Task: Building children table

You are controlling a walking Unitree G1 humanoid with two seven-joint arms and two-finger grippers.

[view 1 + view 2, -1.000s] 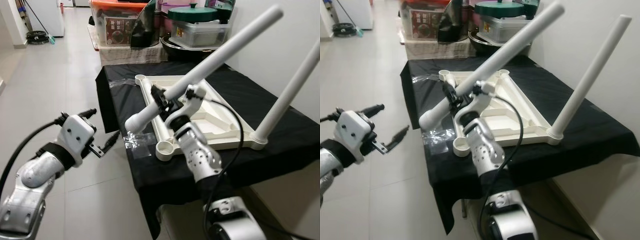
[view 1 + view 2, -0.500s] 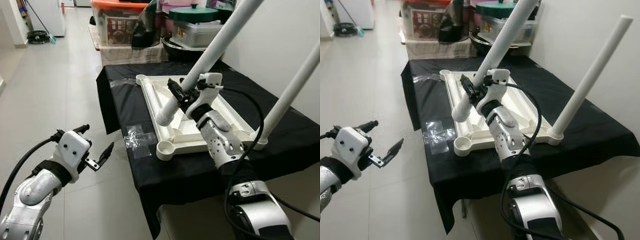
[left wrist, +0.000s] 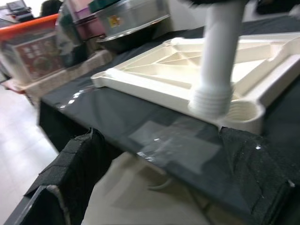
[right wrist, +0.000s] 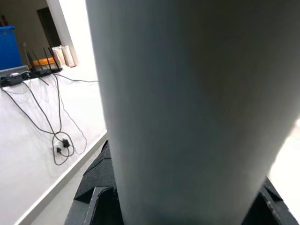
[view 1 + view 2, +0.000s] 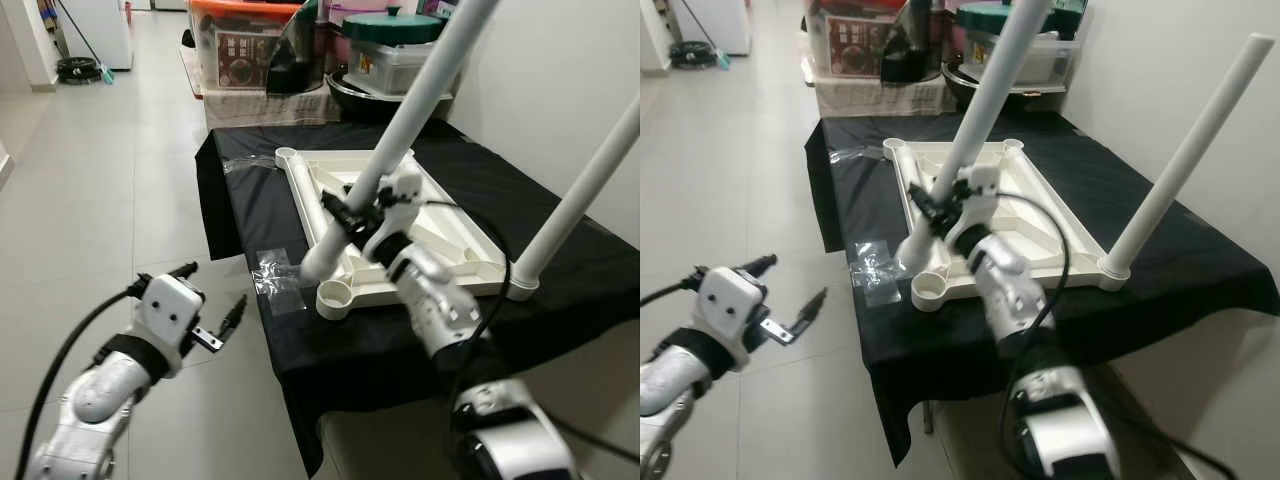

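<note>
Risk: the tilted white leg (image 5: 400,130) clamped in the right gripper (image 5: 352,213) fingers has its threaded end just beside the empty corner socket (image 5: 338,297), so it could miss it or cross-thread. The upturned cream tabletop (image 5: 425,215) lies on the black-draped counter (image 5: 520,190), socket near its front edge, one leg (image 5: 575,205) already standing at the front right corner. Left gripper (image 5: 215,315) hangs off the counter's left edge, fingers apart, holding nothing.
</note>
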